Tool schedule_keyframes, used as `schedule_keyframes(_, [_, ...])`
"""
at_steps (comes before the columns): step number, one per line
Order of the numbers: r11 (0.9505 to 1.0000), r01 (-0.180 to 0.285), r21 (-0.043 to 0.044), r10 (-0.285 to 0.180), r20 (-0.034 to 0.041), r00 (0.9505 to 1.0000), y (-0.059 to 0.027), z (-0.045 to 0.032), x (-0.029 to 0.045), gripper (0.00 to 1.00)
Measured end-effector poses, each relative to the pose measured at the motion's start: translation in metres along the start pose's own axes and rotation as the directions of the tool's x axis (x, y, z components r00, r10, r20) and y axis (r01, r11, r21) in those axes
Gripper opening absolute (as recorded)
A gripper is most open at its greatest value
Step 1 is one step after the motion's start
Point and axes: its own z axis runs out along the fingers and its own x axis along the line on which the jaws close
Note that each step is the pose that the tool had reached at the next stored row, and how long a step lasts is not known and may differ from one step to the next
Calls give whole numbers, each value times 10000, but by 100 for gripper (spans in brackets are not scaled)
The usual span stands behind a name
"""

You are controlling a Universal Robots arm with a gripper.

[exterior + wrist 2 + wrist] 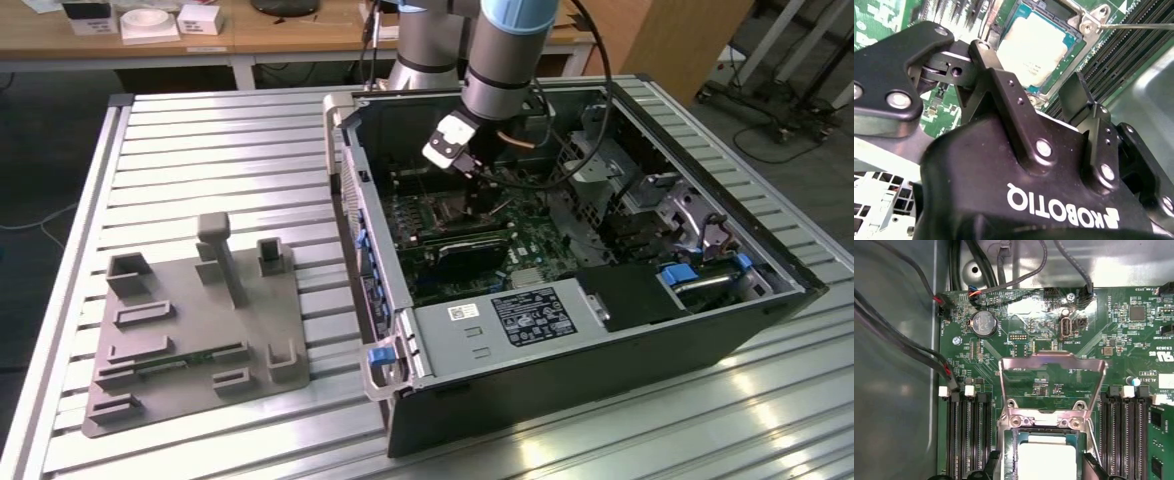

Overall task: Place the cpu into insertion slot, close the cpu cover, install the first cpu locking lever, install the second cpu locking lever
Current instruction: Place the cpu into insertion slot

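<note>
On the slatted metal worktop (200, 140), a grey fixture plate (187, 340) lay well apart from the insertion slot (1013, 452), on the exterior view's left of it. Toward the exterior view's right stood the open computer case (561, 360). The arm (507, 60) reached down into it, and the gripper (483, 166) hung over the green motherboard (534, 245), near the slot.

In the first wrist view, a round coin battery (985, 322) sat on the board, apart from the slot and past its hinge side. Long black memory slots (969, 435) ran just beside the slot on both flanks. The cpu cover (1051, 382) stood raised on its hinge at the slot's edge, tilted open, with the board showing through its square opening. The cpu (1046, 460) lay flat inside the slot, pale metal top up (seated square to the rim, as far as could be seen). One dark fingertip showed at each side of the slot.

In the second wrist view, the gripper (1026, 65) was spread, its fingers (1004, 95) well apart with nothing pinched between them. The cpu (1036, 47) showed beyond them in the slot. A thin metal rod (1139, 25) ran out from the slot's corner across the memory slots.
</note>
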Motion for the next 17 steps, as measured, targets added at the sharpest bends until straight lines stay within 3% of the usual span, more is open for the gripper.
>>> schedule_keyframes(15, [10000, 39, 0, -39, -1, 10000, 3, 29, 29, 73])
schedule_keyframes(17, [10000, 37, -1, -37, 42, 10000, 3, 29, 30, 73])
